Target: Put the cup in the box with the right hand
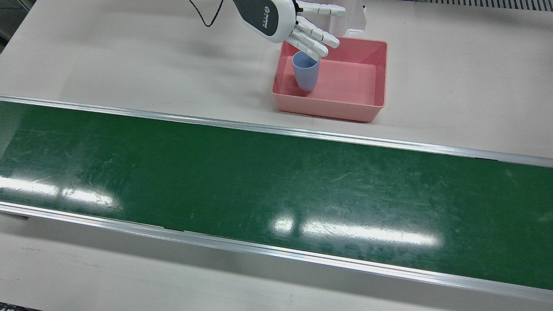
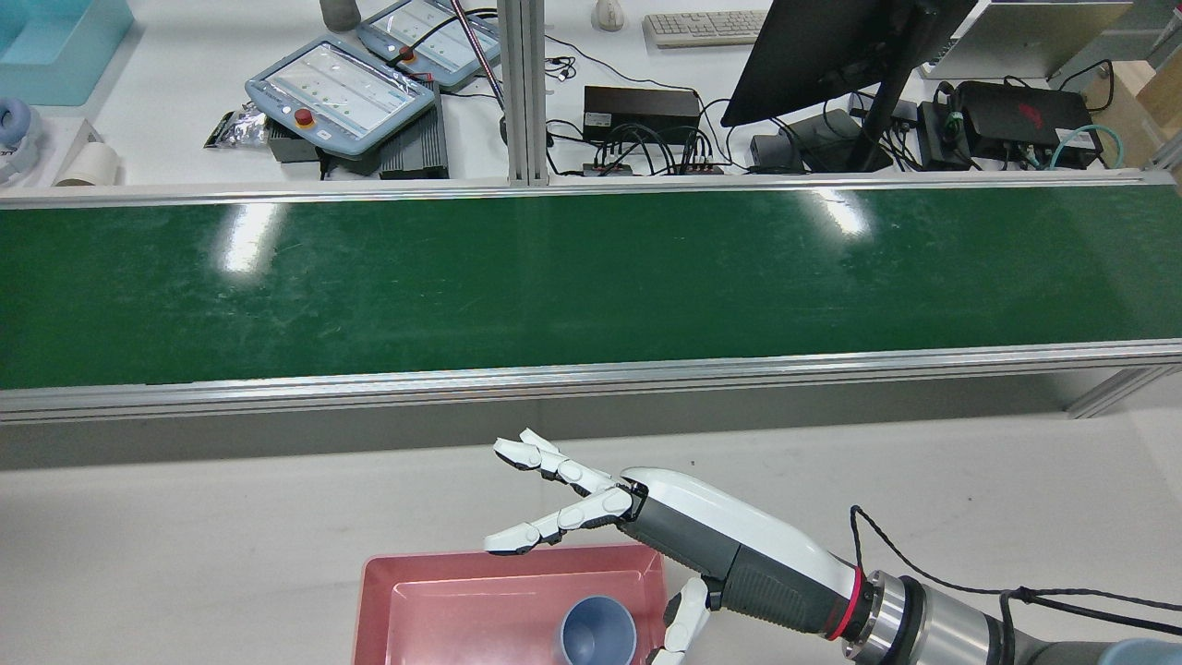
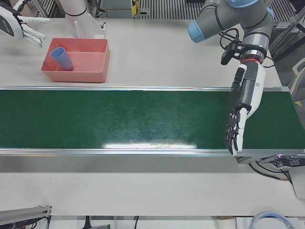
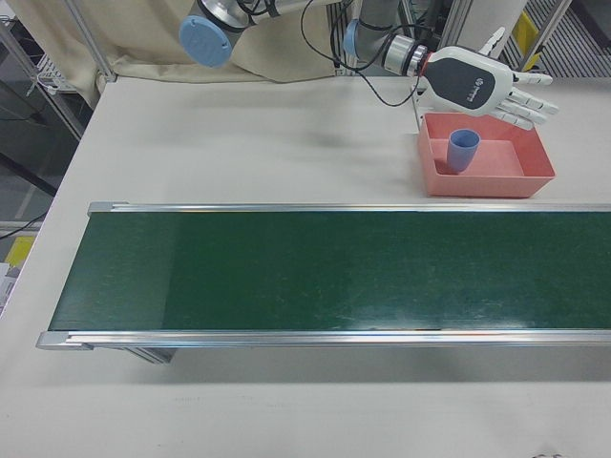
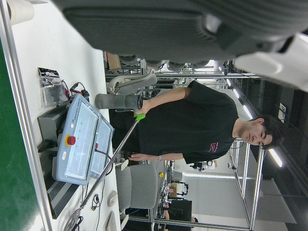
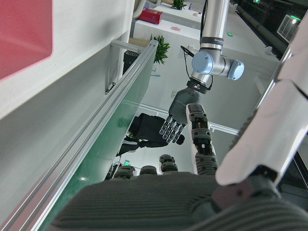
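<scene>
A blue cup (image 1: 306, 71) stands upright inside the pink box (image 1: 376, 73), near the box's end closest to my right arm. It also shows in the rear view (image 2: 597, 632), the left-front view (image 3: 61, 58) and the right-front view (image 4: 463, 150). My right hand (image 1: 298, 26) is open and empty, fingers spread, just above and beside the cup without touching it. It also shows in the rear view (image 2: 637, 526) and the right-front view (image 4: 487, 84). My left hand (image 3: 240, 112) is open and hangs over the far end of the green belt.
The green conveyor belt (image 1: 276, 181) with metal rails runs across the table in front of the box. A desk behind the belt holds teach pendants (image 2: 342, 88), a monitor (image 2: 831, 46) and cables. A person stands there in the left hand view (image 5: 192, 125).
</scene>
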Motion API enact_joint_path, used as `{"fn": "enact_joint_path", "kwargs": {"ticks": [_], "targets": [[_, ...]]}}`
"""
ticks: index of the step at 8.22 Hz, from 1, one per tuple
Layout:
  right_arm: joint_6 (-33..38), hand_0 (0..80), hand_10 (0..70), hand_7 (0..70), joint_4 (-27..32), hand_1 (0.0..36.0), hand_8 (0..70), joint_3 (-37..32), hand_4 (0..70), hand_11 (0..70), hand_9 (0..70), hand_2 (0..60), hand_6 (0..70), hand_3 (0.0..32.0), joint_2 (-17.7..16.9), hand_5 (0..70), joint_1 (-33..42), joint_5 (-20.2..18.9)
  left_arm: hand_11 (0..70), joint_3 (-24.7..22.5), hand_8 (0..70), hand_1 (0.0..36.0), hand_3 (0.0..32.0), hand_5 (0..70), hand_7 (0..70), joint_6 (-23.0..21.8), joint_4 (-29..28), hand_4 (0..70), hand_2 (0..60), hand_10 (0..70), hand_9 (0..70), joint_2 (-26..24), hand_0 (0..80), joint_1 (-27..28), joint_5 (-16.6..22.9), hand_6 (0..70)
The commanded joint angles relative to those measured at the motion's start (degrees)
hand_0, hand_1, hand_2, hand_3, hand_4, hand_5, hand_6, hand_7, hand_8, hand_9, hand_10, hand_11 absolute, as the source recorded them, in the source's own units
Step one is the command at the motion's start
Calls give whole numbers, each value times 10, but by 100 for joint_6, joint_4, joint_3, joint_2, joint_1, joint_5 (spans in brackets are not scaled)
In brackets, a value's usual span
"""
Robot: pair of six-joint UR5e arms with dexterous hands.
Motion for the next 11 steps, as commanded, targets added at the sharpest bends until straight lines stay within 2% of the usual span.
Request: {"fn": "enact_joint_path", "kwargs": {"ticks": [1,2,3,4,5,6,7,8,9,11], "targets": [[111,451,19,109,0,89,0,40,156,40,7,107,35,0,-36,28,312,-41,0,8,0,0,0,0,0,0,0,0,0,0,0,0,0,0,0,0],[608,469,28,143,-17,103,0,23,173,55,14,97,44,0,-315,35,1299,-259,0,8,0,0,0,0,0,0,0,0,0,0,0,0,0,0,0,0],[1170,463,35,185,-26,157,0,-99,141,67,23,251,53,0,-648,41,2518,-566,0,8,0,0,0,0,0,0,-9,0,0,0,0,0,0,0,0,0],[1393,482,35,176,-35,181,0,-353,158,69,21,266,54,0,-791,46,3896,-969,0,8,0,0,0,0,0,0,-9,0,0,0,0,0,0,0,0,0],[1508,505,34,143,-35,169,0,-903,201,69,14,168,48,0,-810,50,4972,-1426,0,8,0,0,0,0,0,0,-9,0,0,0,0,0,0,0,0,0],[1710,506,31,108,8,184,0,-1692,173,65,7,198,43,0,-810,52,5722,-1717,0,8,0,0,0,0,0,0,0,0,0,0,0,0,0,0,0,0],[1912,503,30,71,61,181,0,-2396,136,64,0,190,36,0,-810,54,6182,-1807,0,0,0,0,0,0,0,0,0,0,0,0,0,0,0,0,0,0],[1923,506,29,61,149,185,0,-2768,119,64,0,185,35,0,-819,56,6430,-1808,0,-9,0,0,0,0,0,0,0,0,0,0,0,0,0,0,0,0],[1940,500,28,54,184,193,0,-3033,89,62,0,215,34,0,-810,56,6485,-1799,0,-9,0,0,0,0,0,0,0,0,0,0,0,0,0,0,0,0],[1975,490,26,52,185,130,0,-3080,105,56,14,73,32,0,-784,49,6468,-1799,0,-9,0,0,0,0,0,0,0,0,0,0,0,0,0,0,0,0]]}}
